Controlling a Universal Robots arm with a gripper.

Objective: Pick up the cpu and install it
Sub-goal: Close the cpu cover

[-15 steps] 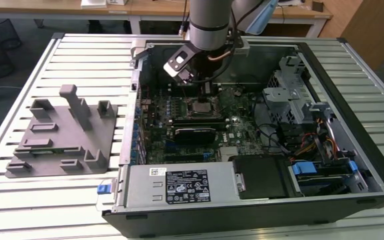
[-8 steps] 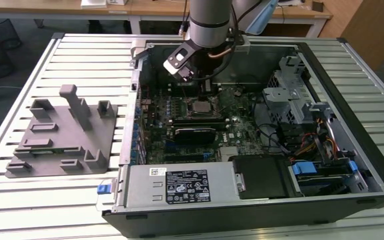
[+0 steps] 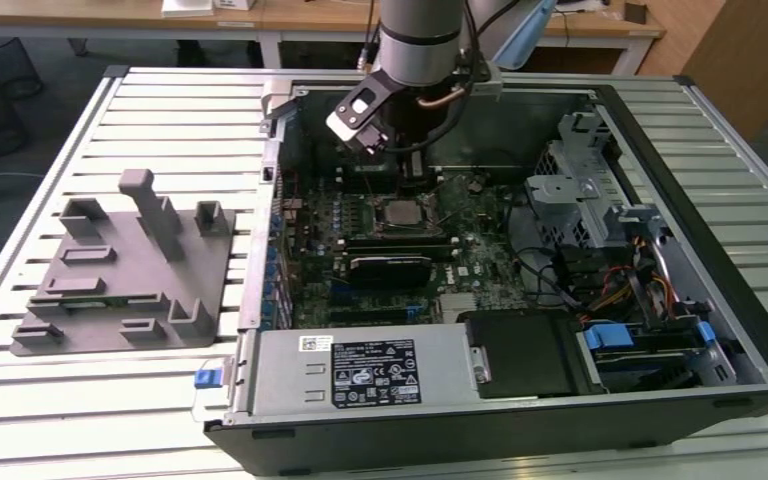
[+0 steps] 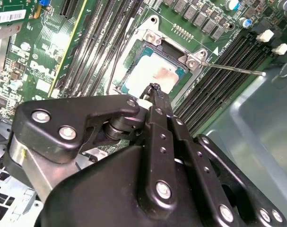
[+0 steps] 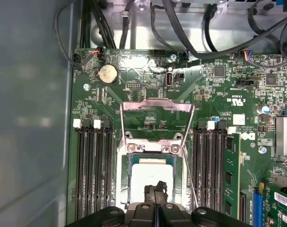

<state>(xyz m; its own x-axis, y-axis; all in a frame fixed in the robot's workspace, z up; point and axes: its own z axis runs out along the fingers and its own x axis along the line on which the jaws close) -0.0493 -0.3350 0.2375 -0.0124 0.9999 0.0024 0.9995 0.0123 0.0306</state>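
— How's the light in the exterior view?

— Bright and even, coming from above. The pale table (image 3: 91, 420) nearly washes out, while the inside of the case (image 3: 491, 435) sits in shade, darkest under the arm.

— And closer in?

— Glare. In the first wrist view the cpu (image 4: 148, 71) top burns out to blank white. In the first wrist view the case wall carries a hazy, milky reflection, and the board (image 5: 148, 71) is unevenly lit.

— The gripper (image 4: 155, 92)?

— A dark mass with small highlights on its screws, and shadow beneath it.
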